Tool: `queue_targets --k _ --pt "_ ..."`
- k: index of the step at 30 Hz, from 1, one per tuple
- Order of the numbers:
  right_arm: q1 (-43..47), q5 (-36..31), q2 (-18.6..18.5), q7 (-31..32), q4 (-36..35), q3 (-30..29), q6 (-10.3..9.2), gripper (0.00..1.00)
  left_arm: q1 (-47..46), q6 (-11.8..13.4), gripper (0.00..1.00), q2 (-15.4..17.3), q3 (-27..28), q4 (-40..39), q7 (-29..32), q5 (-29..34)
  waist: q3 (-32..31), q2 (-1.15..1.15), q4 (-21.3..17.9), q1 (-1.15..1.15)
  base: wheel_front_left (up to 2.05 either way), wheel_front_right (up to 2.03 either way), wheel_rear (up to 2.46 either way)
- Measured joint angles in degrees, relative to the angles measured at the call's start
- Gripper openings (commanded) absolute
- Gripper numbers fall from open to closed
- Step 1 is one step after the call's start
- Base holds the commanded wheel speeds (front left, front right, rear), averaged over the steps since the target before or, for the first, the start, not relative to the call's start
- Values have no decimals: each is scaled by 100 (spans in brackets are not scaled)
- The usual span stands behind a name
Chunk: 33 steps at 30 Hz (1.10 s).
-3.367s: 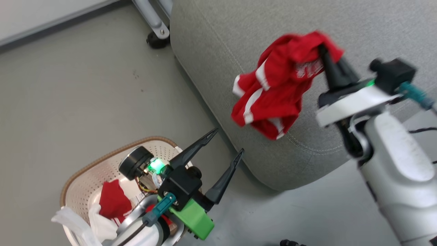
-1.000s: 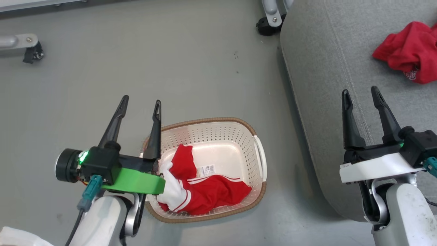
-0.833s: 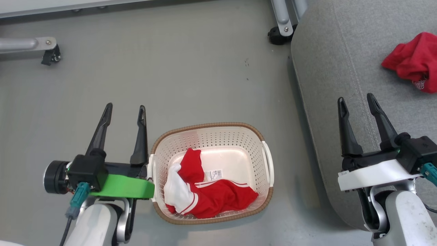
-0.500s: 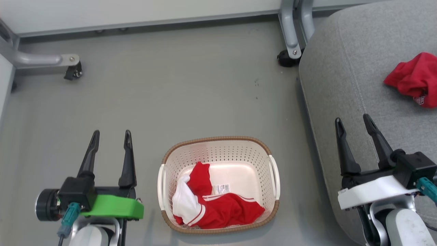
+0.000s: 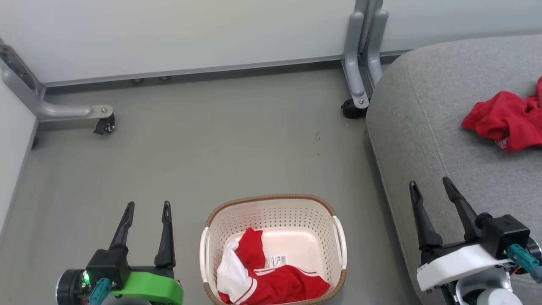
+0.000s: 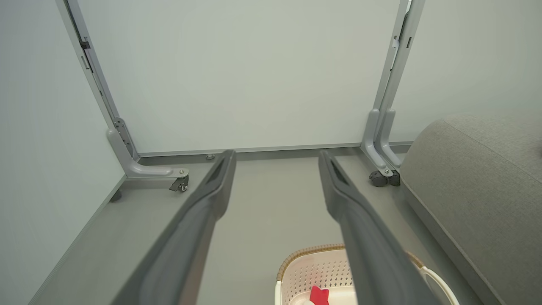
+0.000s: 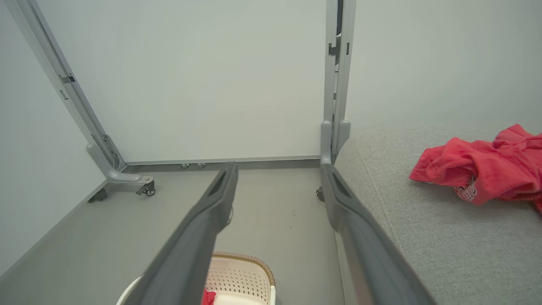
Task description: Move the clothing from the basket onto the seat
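On the grey floor (image 5: 220,144), between the two arms, stands the cream perforated laundry basket (image 5: 273,217), with a brown woven rim and white handles at its sides. Crumpled in its near half lies the red garment with white panels and thin white stripes (image 5: 279,286), bunched toward the basket's left and front walls. A paper label (image 5: 276,261) shows on the bare bottom just behind it. To the right of the basket, apart from it, rises the big grey upholstered seat (image 5: 423,127). The plain red garment (image 5: 504,120) lies rumpled on top of the seat, well back from its rounded edge, with some white print showing on a fold. The left gripper (image 5: 148,204) hangs over the floor just left of the basket, fingers moderately spread and holding nothing. The right gripper (image 5: 429,182) is at the seat's near edge, fingers likewise parted and empty; whether it touches the cushion cannot be told. Beyond, a grey metal frame leg (image 5: 358,84) on a caster stands by the seat's far corner, before a pale wall panel (image 5: 190,34)
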Motion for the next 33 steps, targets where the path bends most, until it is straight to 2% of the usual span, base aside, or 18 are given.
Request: queue_targets --k 10,33 --pt "192 -33 31 96 -122 43 1 100 138 -151 100 -93 134 171 0 74 -215 0 -9 0 0 0 0" --pt "205 -58 32 153 -248 25 0 100 97 -343 100 -294 353 291 0 298 -131 0 64 0 0 0 0"
